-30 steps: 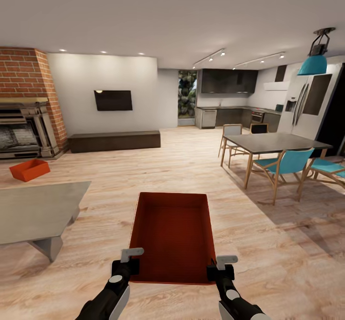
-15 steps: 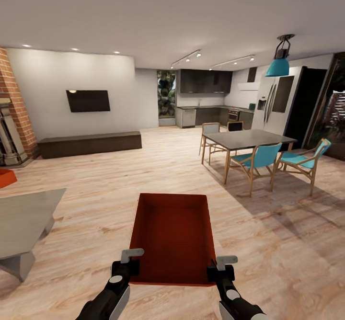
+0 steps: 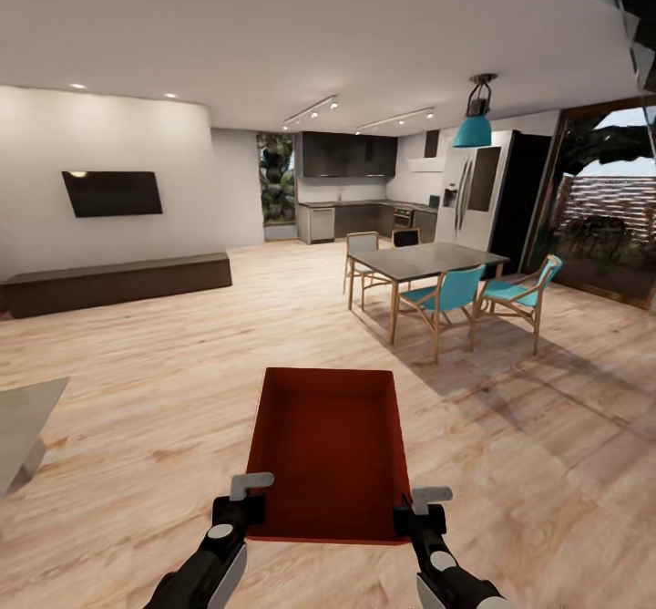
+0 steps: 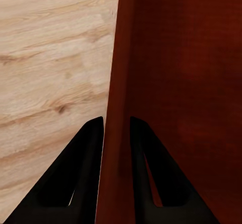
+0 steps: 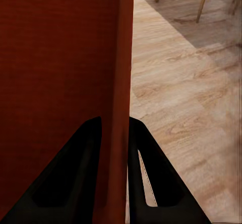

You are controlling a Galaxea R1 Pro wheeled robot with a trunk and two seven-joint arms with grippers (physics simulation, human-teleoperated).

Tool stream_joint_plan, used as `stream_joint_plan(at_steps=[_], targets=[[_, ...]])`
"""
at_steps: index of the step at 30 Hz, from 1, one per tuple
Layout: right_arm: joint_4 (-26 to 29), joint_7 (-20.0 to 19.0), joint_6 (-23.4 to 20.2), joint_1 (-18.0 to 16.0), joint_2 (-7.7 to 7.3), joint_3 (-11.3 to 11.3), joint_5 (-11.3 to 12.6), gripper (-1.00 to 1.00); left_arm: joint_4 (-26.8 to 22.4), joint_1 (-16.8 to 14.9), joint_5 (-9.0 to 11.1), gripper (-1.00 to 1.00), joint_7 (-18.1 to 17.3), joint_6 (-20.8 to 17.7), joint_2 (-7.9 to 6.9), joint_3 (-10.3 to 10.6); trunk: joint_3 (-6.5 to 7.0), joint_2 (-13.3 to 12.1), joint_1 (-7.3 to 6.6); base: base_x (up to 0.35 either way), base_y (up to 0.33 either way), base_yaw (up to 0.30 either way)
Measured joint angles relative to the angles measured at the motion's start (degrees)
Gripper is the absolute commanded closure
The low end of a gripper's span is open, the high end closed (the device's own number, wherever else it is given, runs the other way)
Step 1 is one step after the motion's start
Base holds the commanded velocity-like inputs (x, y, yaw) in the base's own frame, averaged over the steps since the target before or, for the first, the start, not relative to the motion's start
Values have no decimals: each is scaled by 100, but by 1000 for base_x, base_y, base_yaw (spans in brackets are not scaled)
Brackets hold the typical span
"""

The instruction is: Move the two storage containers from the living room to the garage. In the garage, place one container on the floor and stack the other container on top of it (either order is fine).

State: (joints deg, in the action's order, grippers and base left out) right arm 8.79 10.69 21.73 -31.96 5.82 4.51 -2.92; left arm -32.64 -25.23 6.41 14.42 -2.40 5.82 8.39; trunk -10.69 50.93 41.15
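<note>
We carry one storage container (image 3: 328, 449) in front of us above the living room's wood-plank floor (image 3: 182, 381). The left gripper (image 3: 248, 496) and right gripper (image 3: 421, 506) each pinch a side wall between closed fingers (image 4: 91, 148). It looks stiff, light and smooth (possibly slippery), so the near corners suit. Its long axis points straight ahead, mouth up.

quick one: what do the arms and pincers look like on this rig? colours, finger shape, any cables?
Both arms are glossy black with white-grey shell panels and a round grey cap near each wrist. The left pincer and right pincer carry light grey bracket-like fingers on black blocks in the head view. In the wrist views the fingers show as matte black tapered wedges with hollow cut-outs. No cables or markings visible.
</note>
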Motion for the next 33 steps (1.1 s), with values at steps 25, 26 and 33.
stream_joint_plan(at_steps=[25,26,33], targets=[[0,-8,-3,0,-9,11,13,100,6,0,-3,100,13,0,10,0,37,0,0,0,0,-283],[0,-8,-3,0,-9,11,13,100,6,0,-3,100,13,0,10,0,39,0,0,0,0,-283],[0,-9,-4,0,-9,11,12,100,7,0,-3,100,13,0,10,0,55,0,0,0,0,-283]])
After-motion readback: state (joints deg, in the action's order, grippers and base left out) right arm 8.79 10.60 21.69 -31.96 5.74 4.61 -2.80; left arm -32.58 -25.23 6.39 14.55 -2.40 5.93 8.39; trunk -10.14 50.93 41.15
